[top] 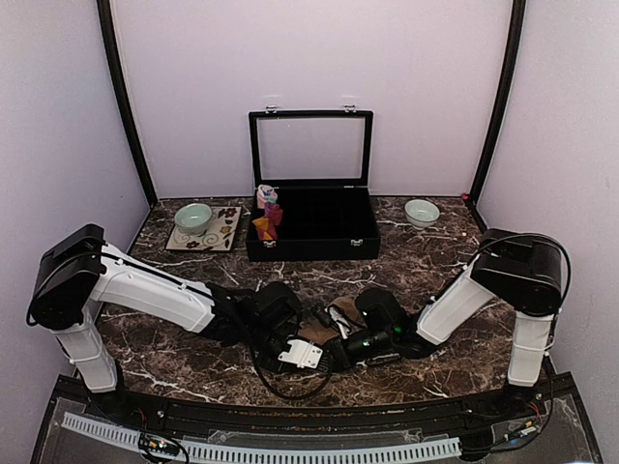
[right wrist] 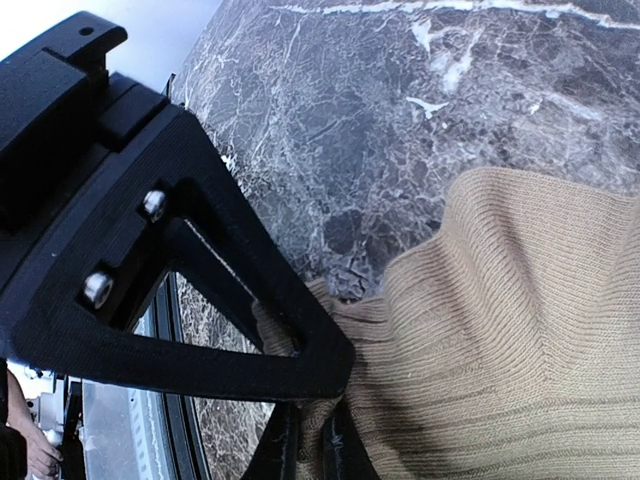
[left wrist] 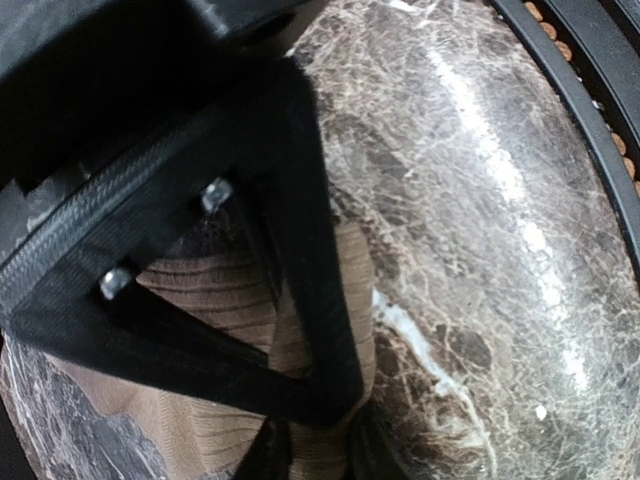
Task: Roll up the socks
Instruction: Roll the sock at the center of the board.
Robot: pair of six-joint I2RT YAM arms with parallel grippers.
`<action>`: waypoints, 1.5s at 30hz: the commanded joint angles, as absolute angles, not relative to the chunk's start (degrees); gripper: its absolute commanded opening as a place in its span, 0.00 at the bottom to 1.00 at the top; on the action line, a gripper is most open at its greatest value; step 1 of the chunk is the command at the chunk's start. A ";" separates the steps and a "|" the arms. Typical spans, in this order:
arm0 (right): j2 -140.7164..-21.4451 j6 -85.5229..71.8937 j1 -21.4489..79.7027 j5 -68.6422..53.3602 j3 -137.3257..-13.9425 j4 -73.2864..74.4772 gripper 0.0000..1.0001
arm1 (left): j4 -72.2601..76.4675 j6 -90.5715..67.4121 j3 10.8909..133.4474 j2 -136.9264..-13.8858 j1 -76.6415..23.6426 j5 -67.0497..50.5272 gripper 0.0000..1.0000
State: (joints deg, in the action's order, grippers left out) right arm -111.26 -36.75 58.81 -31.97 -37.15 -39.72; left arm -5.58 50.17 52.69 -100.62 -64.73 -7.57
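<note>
1. The tan sock [top: 338, 317] lies on the marble table [top: 174, 360], near the front edge and about midway across. It sits right between the tips of the two arms, and from above only a bunched part of it shows.
2. The right gripper [right wrist: 312, 440] is closed tight. An edge of the ribbed cloth is drawn into its tips, so it has hold of the tan sock there.
3. The left gripper [left wrist: 305, 425] stands narrow, with the same ribbed cloth under and beside its fingers. Whether it pinches the cloth or only presses on it, I cannot tell.
4. From the right gripper, the bulk of the sock spreads away ahead of the tips. Its long axis seems to run aslant, from near-left to far-right, though the arms hide too much to be sure.
5. Neither arm is nearer, since both are on the sock from opposite sides. I judge the roll must travel along that slanted axis, with one end pinned while the other is turned over.
6. The red sock pair [top: 274, 215] sits well apart at the left end of the black box [top: 319, 249], not yet rolled out here. It lies slightly on the left arm's side.
</note>
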 commanded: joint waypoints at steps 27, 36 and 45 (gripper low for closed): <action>-87.63 -31.67 58.36 -4.02 -22.01 -17.02 0.99 | -24.37 47.75 59.47 -114.47 -60.21 -20.67 0.00; -60.66 -30.78 61.27 13.67 -15.43 -11.64 0.99 | -26.88 47.85 61.15 -116.17 -59.74 -21.48 0.00; -40.62 -29.03 61.56 10.30 0.08 -35.29 0.99 | -38.40 47.15 70.43 -122.77 -54.38 -34.64 0.00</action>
State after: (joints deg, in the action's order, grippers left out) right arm -41.91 -34.98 61.19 13.76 -1.34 -28.10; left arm -23.35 48.03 70.43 -114.96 -56.84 -34.33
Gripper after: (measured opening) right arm 0.994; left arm 0.060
